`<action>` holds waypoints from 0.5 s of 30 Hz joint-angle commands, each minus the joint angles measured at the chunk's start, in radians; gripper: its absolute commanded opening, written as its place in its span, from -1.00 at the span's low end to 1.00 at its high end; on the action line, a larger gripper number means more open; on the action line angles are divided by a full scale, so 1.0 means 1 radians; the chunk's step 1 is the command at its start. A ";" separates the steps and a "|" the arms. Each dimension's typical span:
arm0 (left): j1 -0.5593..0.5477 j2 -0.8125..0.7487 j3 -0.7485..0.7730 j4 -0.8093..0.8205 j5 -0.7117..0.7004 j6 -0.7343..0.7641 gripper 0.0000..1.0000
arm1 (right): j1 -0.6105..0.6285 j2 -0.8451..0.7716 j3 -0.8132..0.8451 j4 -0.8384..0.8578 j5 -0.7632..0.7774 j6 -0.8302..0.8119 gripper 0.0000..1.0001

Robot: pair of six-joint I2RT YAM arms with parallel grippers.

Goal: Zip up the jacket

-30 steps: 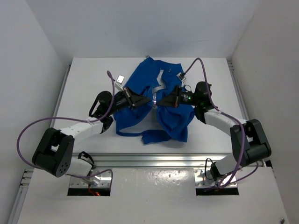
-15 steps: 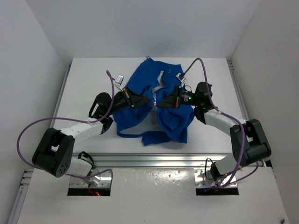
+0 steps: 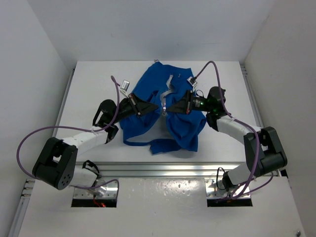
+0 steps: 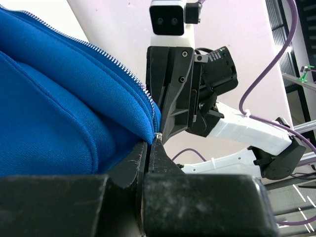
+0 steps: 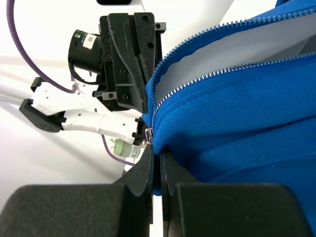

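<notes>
The bright blue jacket (image 3: 183,126) lies open on the white table, its white lining and pale zipper showing at the back. My left gripper (image 3: 157,106) is shut on the lower end of the jacket's left front edge (image 4: 74,123), by the zipper teeth. My right gripper (image 3: 168,108) is shut on the lower end of the right front edge (image 5: 232,128), where the zipper slider shows. The two grippers face each other, tips a few centimetres apart and lifted off the table. Each shows in the other's wrist view: the right gripper (image 4: 170,94) and the left gripper (image 5: 131,64).
The white table (image 3: 89,89) is walled by white panels at left, right and back. A metal rail (image 3: 158,169) runs along the near edge. Purple cables (image 3: 207,66) loop from both arms above the table.
Almost nothing differs. Both grippers stay shut on the jacket's front edges. The left arm's elbow has shifted slightly to the left.
</notes>
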 commanded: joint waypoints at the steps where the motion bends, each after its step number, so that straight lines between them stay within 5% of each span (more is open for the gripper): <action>1: 0.014 -0.039 0.011 0.075 0.017 0.002 -1.00 | -0.002 -0.055 0.003 0.067 -0.014 0.005 -0.99; 15: 0.014 -0.010 0.042 0.086 0.008 -0.016 -1.00 | 0.004 -0.035 0.012 0.065 -0.013 0.011 -0.99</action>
